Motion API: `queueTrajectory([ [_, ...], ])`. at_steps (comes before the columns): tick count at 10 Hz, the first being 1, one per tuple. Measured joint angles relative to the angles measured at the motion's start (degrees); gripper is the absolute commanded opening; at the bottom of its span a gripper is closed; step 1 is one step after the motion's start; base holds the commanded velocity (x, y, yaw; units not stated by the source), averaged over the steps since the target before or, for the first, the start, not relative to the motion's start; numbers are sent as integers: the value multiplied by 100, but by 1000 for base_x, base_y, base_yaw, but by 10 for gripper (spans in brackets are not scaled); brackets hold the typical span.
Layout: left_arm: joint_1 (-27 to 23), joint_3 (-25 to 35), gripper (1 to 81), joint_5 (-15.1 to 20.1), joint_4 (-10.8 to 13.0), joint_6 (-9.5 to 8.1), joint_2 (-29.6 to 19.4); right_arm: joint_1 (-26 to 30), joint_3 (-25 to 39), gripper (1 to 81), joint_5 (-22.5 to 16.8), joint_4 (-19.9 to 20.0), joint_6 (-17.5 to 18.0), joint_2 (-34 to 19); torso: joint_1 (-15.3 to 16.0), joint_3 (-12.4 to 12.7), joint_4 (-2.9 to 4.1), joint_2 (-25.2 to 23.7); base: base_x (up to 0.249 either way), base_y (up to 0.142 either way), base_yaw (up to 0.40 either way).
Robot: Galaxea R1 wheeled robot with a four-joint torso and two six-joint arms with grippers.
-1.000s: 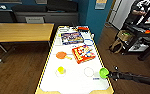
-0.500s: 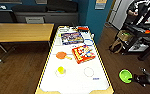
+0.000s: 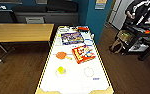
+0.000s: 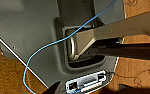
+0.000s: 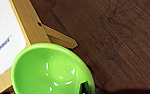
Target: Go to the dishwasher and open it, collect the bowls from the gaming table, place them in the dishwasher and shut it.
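Right tool (image 5: 84, 87) grips a green bowl (image 5: 51, 70) by its rim, one dark finger showing inside the lip in the right wrist view. The bowl hangs just past the corner of the gaming table (image 5: 28, 27), over the wooden floor (image 5: 121, 37), its hollow facing the camera and empty.

For the left tool I cannot tell whether it is clenched or released; its wrist view looks down on a grey part of the robot's own body with a blue cable (image 4: 51, 42) across it.

From the head view, the surface (image 3: 73, 80) with its white top and yellow edges stretches ahead. On it sit an orange paddle (image 3: 61, 55) near the middle, a small yellow bowl (image 3: 61, 70) closer to the robot, and two game boxes, a red one (image 3: 83, 53) just beside the orange paddle and a blue one (image 3: 72, 38) beyond it. A plain wooden table (image 3: 21, 32) stands to the left, and a person (image 3: 138, 11) stands by a dark cart (image 3: 138, 35) at the far right.

By my reading, the collecting step is in hand: one bowl is lifted clear, and one remains on the surface. The next move calls for keeping the green bowl level and firmly pinched at the rim, since a thin edge grip could slip or let the bowl swing. The dishwasher's whereabouts cannot be judged.
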Motion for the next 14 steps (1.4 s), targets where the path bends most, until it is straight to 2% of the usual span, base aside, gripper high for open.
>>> queueTrajectory([
  [1, -27, 37, 811, 2, 0, 0, -26, -813, -110, 10, 308, -107, 0, 30, 0, 2, 0, -2, 0, 0, 0],
  [3, -94, 382, 811, 11, 0, -2, -218, -1780, -575, 10, 774, -273, -26, 525, -2, 2, 0, -2, 0, 0, 0],
  [5, -184, 1151, 811, 20, 0, -5, -621, -2144, -1212, 10, 1129, -400, -106, 1535, -5, 2, 0, -2, 0, 0, 0],
  [7, -297, 2187, 811, 20, 0, -11, -1289, -2353, -1948, 10, 1404, -491, -213, 2667, -5, 2, 0, -2, 0, 0, 0],
  [8, -366, 2747, 811, 26, 0, -17, -1691, -2601, -2588, 10, 1448, -560, -295, 3291, -5, 2, 0, -2, 0, 0, 0],
  [10, -538, 3700, 811, 6, -1, -52, -2537, -2842, -3718, 10, 1512, -618, -395, 4127, -5, 2, 0, -2, 0, 0, 0],
  [11, -603, 4091, 811, 2, -4, -127, -3007, -2883, -4109, 10, 1581, -667, -441, 4575, -5, 2, 0, -2, 0, 0, 0],
  [13, -779, 4874, 811, 15, -21, -184, -3835, -3117, -4584, 10, 1677, -808, -544, 5253, -5, 2, 0, -2, 0, 0, 0],
  [14, -934, 5288, 811, 13, -26, -278, -4194, -3238, -4818, 10, 1665, -874, -568, 5432, -5, 2, 0, -2, 0, 0, 0],
])
